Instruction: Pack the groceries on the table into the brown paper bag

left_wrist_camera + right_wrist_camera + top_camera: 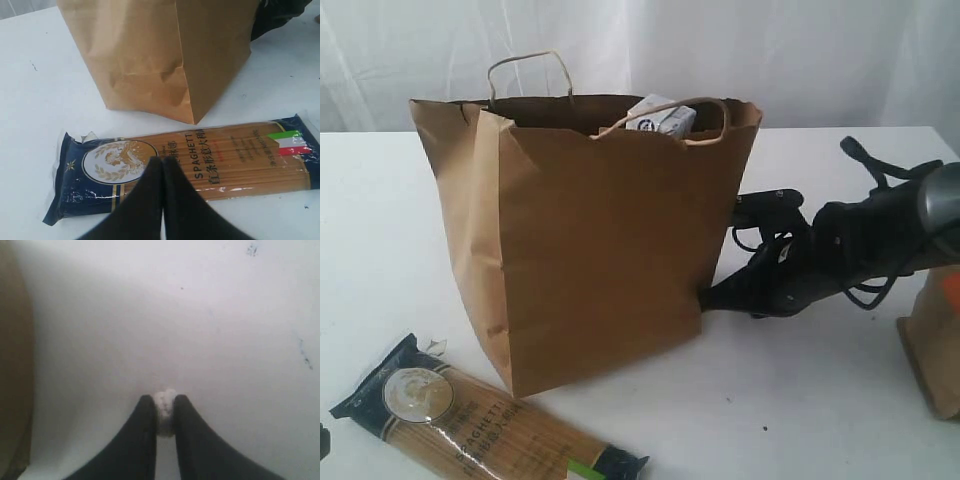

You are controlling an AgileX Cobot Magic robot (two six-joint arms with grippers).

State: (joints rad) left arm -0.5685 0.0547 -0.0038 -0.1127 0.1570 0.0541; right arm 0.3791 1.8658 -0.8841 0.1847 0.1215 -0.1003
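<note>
Left fingers: black, pressed together with no gap, nothing between them, tips over the emblem end of the spaghetti pack; not touching the pack. Right fingers: black, pinching a small white lump at their tips, held low over the surface; in the exterior view they sit at the lower right corner of the brown paper bag, the right arm stretching away behind them. Spaghetti pack: flat on the surface, dark blue ends, clear middle, lying just in front of the bag's near corner with a narrow strip of white between the two. Brown paper bag: upright at mid-surface, mouth open, one cord handle standing, the other drooping over the front rim. White-blue carton: inside the bag, its top showing above the rim. Brown pouch: orange label, standing on the surface at the right edge of the exterior view, well apart from the bag.
</note>
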